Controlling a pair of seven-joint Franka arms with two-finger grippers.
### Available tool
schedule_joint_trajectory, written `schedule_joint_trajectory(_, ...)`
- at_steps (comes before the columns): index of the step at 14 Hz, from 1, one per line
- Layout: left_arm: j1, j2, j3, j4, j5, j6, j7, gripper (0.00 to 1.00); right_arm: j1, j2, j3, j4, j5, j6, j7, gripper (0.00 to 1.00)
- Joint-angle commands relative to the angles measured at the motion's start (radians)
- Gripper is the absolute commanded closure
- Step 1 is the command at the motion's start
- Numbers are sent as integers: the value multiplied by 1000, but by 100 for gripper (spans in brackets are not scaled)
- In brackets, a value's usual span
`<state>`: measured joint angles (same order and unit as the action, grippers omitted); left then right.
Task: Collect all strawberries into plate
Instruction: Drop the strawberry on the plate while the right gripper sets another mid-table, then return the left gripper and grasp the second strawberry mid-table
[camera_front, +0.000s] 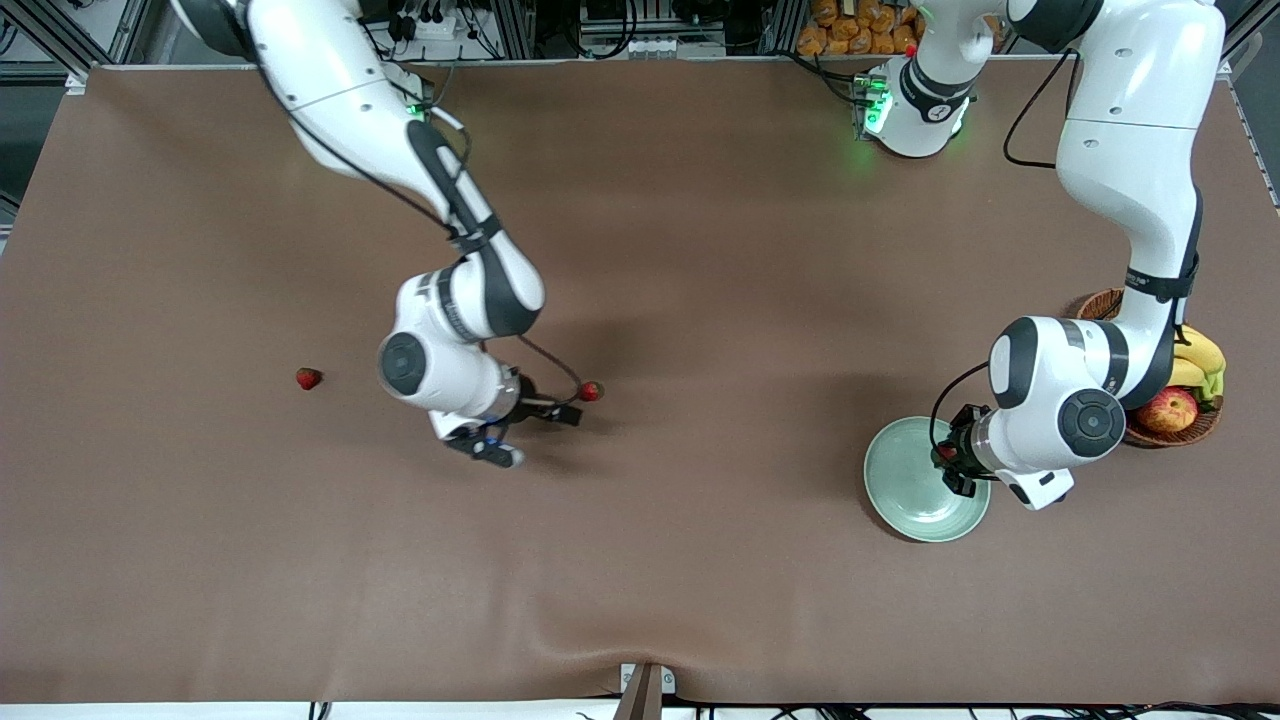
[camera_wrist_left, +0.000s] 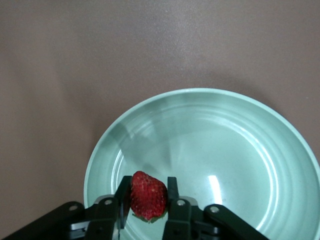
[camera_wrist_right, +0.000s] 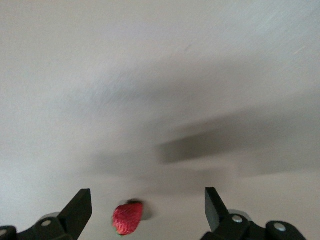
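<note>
Strawberry (camera_wrist_left: 148, 196) in left gripper (camera_wrist_left: 148, 200) over plate (camera_wrist_left: 280, 130)

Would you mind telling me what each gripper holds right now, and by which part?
The left gripper, over the plate, pinches a strawberry by its sides. The right gripper is open and holds nothing.

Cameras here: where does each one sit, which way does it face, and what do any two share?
Front view: high across the brown table, facing both arm bases; shows both white arms, a loose small red strawberry and a wicker fruit basket.
Left wrist view: on the left arm, facing down at the round pale mint-green plate; left gripper clamps a strawberry.
Right wrist view: on the right arm, facing the tabletop; open right gripper and a strawberry on the table beyond it.
Shared: the front and left wrist views both show the plate.
</note>
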<state>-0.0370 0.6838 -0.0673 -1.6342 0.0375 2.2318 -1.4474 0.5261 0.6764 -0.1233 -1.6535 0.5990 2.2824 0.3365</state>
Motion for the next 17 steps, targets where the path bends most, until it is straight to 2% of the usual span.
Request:
schedule_joint_trajectory(1, 8, -33, -14, -13, 5, -6, -5, 0, -125, -66, 14, -18, -39, -131, -160, 0)
schedule_joint_trajectory(3, -14, -53, -38, -13, 5, -6, -11, 0, -222, -98, 10, -32, -126, -227, -227, 0)
schedule_joint_trajectory(5, -21, -64, -94, -13, 5, -6, -27, 0, -294, -115, 10, -40, -284, -280, -248, 0)
schedule_joint_trajectory(8, -62, -73, -170, 5, 18, -6, -88, 0, -314, -135, 10, -78, -505, -287, -248, 0)
schedule_joint_trajectory(11, -202, -57, -178, 65, 19, -6, -139, 0, -336, -147, 10, -139, -583, -278, -249, 0)
schedule_joint_trajectory(14, -364, 19, -164, 170, 19, -4, -183, 0, -376, -152, 8, -204, -637, -247, -281, 0)
schedule_joint_trajectory(17, -486, 86, -148, 243, 21, 6, -191, 0, -436, -181, 5, -252, -643, -203, -339, 0)
